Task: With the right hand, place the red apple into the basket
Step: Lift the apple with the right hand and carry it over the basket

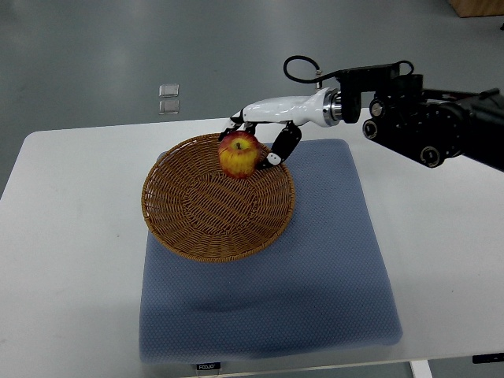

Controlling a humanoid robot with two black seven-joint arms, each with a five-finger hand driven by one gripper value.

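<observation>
One white right hand (264, 135) reaches over the far rim of the round woven wicker basket (217, 198), fingers curled around the red-and-yellow apple (239, 155) just below its palm, above the bowl. Let go here and the apple could roll down the sloping weave!

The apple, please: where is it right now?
In the top view, the apple is over the far inner side of the basket, with the right hand around it.

apple (239, 155) over the basket's (197, 228) far part, basket on mat (315, 268), mat on table (71, 252).
</observation>
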